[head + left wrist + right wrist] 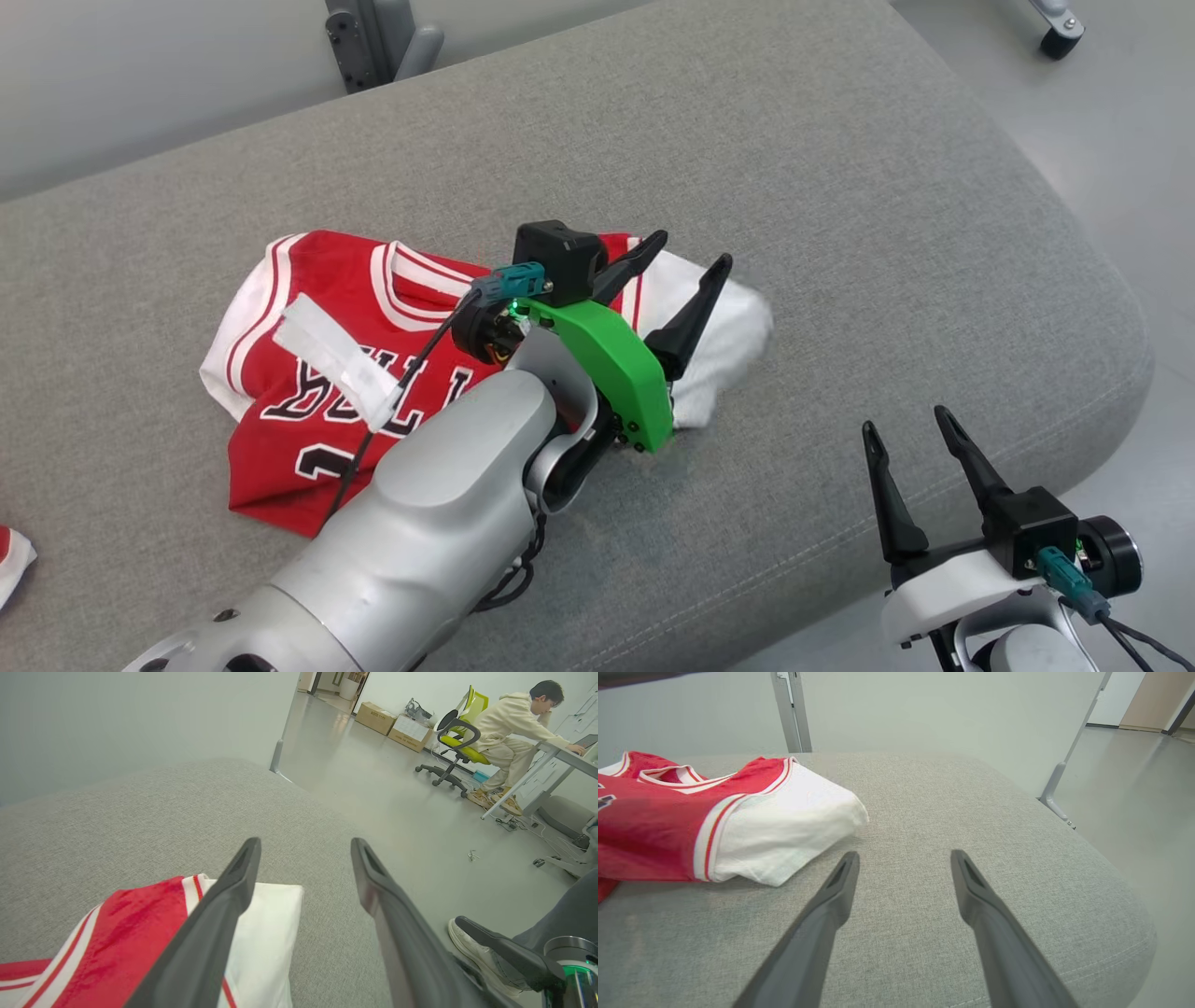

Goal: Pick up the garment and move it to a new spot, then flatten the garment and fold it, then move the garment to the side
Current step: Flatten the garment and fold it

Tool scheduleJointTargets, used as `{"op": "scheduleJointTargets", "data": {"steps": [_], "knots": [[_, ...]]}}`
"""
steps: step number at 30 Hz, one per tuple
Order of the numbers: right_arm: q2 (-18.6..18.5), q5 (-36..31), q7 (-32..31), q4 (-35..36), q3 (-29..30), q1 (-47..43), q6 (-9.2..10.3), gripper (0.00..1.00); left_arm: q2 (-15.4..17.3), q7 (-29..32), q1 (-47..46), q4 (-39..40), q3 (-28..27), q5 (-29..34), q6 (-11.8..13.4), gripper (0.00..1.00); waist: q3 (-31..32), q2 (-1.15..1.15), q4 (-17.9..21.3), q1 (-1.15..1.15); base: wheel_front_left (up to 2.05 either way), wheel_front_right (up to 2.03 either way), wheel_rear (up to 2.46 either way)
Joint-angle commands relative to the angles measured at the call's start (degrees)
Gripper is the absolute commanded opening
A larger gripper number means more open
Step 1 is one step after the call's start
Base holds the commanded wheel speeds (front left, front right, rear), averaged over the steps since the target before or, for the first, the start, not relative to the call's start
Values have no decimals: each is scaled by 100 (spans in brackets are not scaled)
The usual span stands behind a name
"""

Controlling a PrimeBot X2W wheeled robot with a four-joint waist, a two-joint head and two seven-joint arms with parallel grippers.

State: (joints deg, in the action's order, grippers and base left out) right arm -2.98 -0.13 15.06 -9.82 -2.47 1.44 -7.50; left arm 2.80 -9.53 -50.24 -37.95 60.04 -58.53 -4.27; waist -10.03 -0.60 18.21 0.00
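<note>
Left gripper (691,250) hangs with its 2 fingers spread wide and empty over the white sleeve (738,322) of the jersey (280,420) on the cushion (747,140). We judge the fold not yet set. Right gripper (907,420), also wide, sits beside it, probably to stay off the cloth.

The head camera looks steeply down from above the grey counter (840,187), with the left claw (692,248) near the middle and the right claw (906,420) at 4 o'clock by the near edge. The left wrist camera rides low and close over the garment (140,924), which lies at 7 o'clock, and faces past the counter's rounded end to the room floor (397,788) at 2 o'clock; the right wrist camera skims the counter just as low, facing the wall (924,718), garment at 10 o'clock. All three share the garment's white end and that counter corner.
</note>
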Motion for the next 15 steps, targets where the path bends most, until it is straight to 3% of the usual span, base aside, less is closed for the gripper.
{"op": "scheduleJointTargets", "data": {"steps": [1,10,13,15], "knots": [[8,89,18,6,6,55,2,100,26,-32,-69,66,65,-93,68,100,-53,60,-14,0,0,0,0],[6,195,18,-27,22,43,2,100,32,-262,-91,451,290,-40,442,100,194,60,-235,0,0,0,0],[6,158,18,-31,60,-45,3,100,273,-382,123,581,163,14,647,100,339,60,-314,0,0,0,0],[7,131,18,-13,122,-129,2,100,642,-474,500,875,-56,-105,820,100,461,60,-400,0,0,0,0]]}}
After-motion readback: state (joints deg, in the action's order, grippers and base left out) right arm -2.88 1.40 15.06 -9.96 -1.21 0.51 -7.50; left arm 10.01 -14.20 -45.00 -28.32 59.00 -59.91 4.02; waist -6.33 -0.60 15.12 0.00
